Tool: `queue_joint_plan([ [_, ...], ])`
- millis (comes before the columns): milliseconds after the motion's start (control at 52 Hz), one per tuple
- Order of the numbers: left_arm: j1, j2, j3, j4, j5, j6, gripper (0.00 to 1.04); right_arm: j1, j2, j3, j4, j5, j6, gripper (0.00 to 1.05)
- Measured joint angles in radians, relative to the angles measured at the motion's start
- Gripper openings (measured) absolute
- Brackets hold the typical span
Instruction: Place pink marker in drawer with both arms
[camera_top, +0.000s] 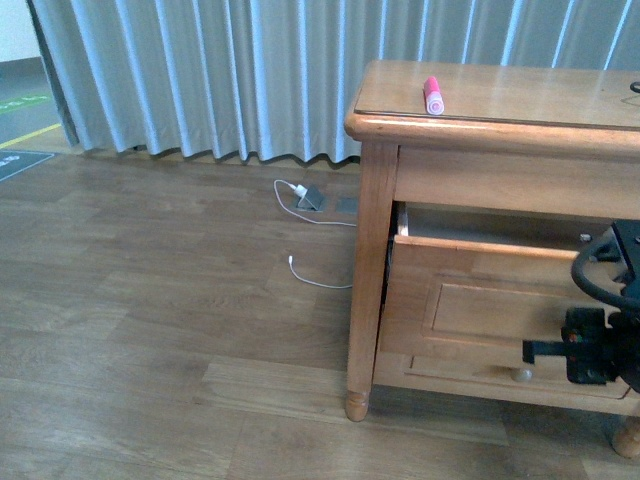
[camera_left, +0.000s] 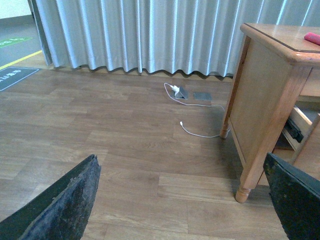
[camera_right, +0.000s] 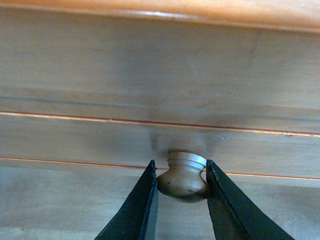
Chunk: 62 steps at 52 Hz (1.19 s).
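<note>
Curtain: pale grey-blue pleated curtain (camera_top: 200, 80) hangs across the back, down to the floor.
Floor: brown wood-plank floor (camera_top: 150, 300), with a white cable (camera_top: 310, 275) lying loose near the dresser's back leg.
Dresser: honey-coloured wooden dresser (camera_top: 372, 250) stands at the right of the front view on turned feet.
Drawer: the top drawer (camera_top: 470, 300) stands partly pulled out. Its panelled front sits forward of the frame and a dark gap shows above its upper edge.
Right arm: the black right arm (camera_top: 600, 340) reaches in low at the right edge, in front of the drawer front.
Left gripper: the left gripper (camera_left: 181, 167) is spread wide and holds nothing. Its two dark fingers (camera_left: 70, 205) hang well apart over bare floor, beside the dresser's side.
Right gripper: the right gripper (camera_right: 181, 167) is clenched on a round metal knob (camera_right: 185, 177), one finger pressed to each side. I cannot tell from the wrist view which drawer front this is.
Pink marker: the pink marker (camera_top: 433, 96) lies on the dresser top near its front edge, paler end toward the front, well apart from both grippers.
</note>
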Motion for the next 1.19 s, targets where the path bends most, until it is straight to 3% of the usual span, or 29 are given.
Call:
queue_joint_plan([
  [211, 0.000, 0.000, 0.000, 0.000, 0.000, 0.000, 0.99, 0.003, -0.171, -0.264, 0.075, -0.068, 0.008, 0.25],
  [384, 0.000, 0.000, 0.000, 0.000, 0.000, 0.000, 0.99, 0.002, -0.392, -0.399, -0.011, -0.087, 0.050, 0.59],
  [615, 0.000, 0.000, 0.000, 0.000, 0.000, 0.000, 0.99, -0.065, -0.888, -0.436, -0.350, -0.157, 0.074, 0.97],
  [922, 0.000, 0.000, 0.000, 0.000, 0.000, 0.000, 0.99, -0.258, -1.501, -0.405, -0.835, -0.347, 0.088, 0.96],
  [1057, 0.000, 0.000, 0.000, 0.000, 0.000, 0.000, 0.99, -0.341, -1.629, -0.404, -0.890, -0.368, 0.079, 0.96],
  [1191, 0.000, 0.000, 0.000, 0.000, 0.000, 0.000, 0.99, -0.347, -1.633, -0.403, -0.892, -0.370, 0.077, 0.96],
])
